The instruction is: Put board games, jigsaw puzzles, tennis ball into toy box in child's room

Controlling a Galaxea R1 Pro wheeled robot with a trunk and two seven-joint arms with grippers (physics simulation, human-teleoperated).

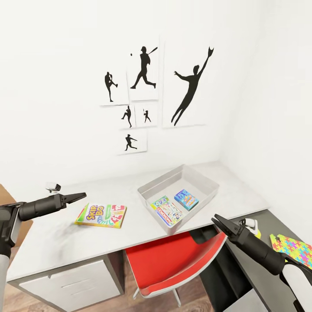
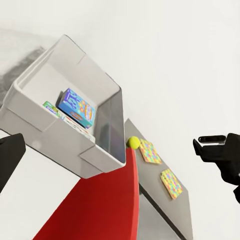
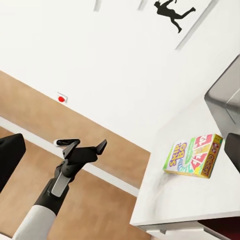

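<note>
Two board games (image 1: 178, 207) are already lying inside the toy box (image 1: 203, 182), while the yellow-green-red game (image 1: 102, 215), jigsaw puzzles (image 2: 160, 165) and tennis ball (image 2: 133, 142) are remaining on the table (image 1: 47, 242), both grippers (image 1: 80, 196) (image 1: 215, 219) hanging empty, jaws wide open.

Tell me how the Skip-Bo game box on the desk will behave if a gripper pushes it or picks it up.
The Skip-Bo box lies flat on the pale desk top, so a push would likely slide it, not tip it. It looks thin and stiff, probably light for its size. Lying flush on the desk, its edges may be hard to pinch; sliding it toward the front edge could help.
</note>
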